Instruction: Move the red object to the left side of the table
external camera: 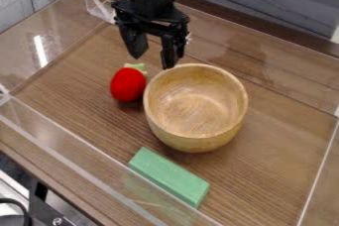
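The red object (127, 84), a small round soft toy with a light-green tip, rests on the wood-grain table (79, 121) just left of the wooden bowl (195, 106). My gripper (153, 54) hangs above and behind it, pointing down, close to the bowl's far-left rim. Its two black fingers (135, 44) stand apart with nothing between them. It does not touch the toy.
A flat green rectangular block (169, 175) lies near the front edge. Low clear acrylic walls (54, 156) border the table on the left, front and right. Bare wood shows left of the toy and behind the bowl.
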`<state>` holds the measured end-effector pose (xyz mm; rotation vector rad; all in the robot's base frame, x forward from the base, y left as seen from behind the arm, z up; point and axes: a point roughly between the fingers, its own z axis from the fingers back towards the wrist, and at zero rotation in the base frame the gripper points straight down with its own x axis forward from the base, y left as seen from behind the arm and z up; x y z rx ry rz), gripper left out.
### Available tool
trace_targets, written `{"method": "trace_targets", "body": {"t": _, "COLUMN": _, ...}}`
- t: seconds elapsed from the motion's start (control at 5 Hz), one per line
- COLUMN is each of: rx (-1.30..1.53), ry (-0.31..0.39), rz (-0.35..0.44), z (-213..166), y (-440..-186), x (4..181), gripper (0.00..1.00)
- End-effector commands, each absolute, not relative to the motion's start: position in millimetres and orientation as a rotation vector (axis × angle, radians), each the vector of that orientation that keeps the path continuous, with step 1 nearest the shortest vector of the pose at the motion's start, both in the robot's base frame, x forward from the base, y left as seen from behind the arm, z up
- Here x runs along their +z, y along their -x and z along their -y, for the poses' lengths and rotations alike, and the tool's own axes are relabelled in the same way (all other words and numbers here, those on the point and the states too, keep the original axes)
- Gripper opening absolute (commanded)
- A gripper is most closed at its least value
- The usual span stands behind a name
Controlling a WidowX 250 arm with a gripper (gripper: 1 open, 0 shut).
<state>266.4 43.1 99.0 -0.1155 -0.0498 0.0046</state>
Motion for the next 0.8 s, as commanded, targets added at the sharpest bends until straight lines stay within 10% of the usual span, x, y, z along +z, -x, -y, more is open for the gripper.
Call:
{"method": "trace_targets", "body": {"t": 0.0, "rx": 0.007, "ry": 0.091, "rz": 0.101, "z": -51.3, "y": -269.0, "x": 104.9, "gripper": 1.0}}
{"method": "trace_targets", "body": {"t": 0.6, "rx": 0.057, "ry": 0.066, "rz": 0.091, "z": -67.4, "y": -264.2, "x": 91.7, "gripper": 1.0}}
